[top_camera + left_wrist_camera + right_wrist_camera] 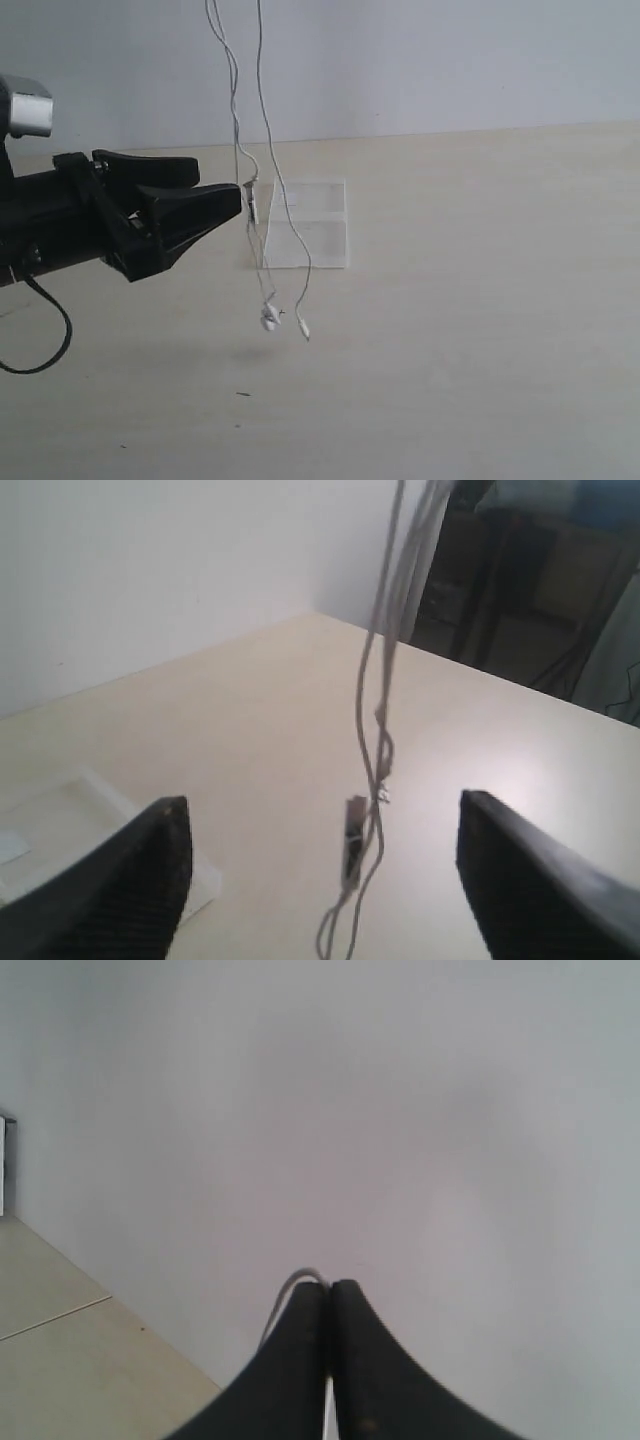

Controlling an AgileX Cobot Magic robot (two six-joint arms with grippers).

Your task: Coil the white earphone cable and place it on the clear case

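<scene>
The white earphone cable [266, 130] hangs in several strands from above the exterior view's top edge. Its earbuds [270, 318] and plug [304, 330] dangle just over the table, in front of the clear case [318, 228]. My left gripper [218, 183] is open, level with the inline remote [252, 203] and just left of it. In the left wrist view the cable [372, 680] and remote [353, 840] hang between the spread fingers [150, 880], touching neither. My right gripper [326, 1286] is shut on the cable [296, 1282] high up, outside the exterior view.
The pale wooden table [480, 330] runs back to a plain white wall [450, 60]. The clear case [60, 815] shows beside one finger in the left wrist view. Dark furniture [530, 600] stands beyond the table's right end.
</scene>
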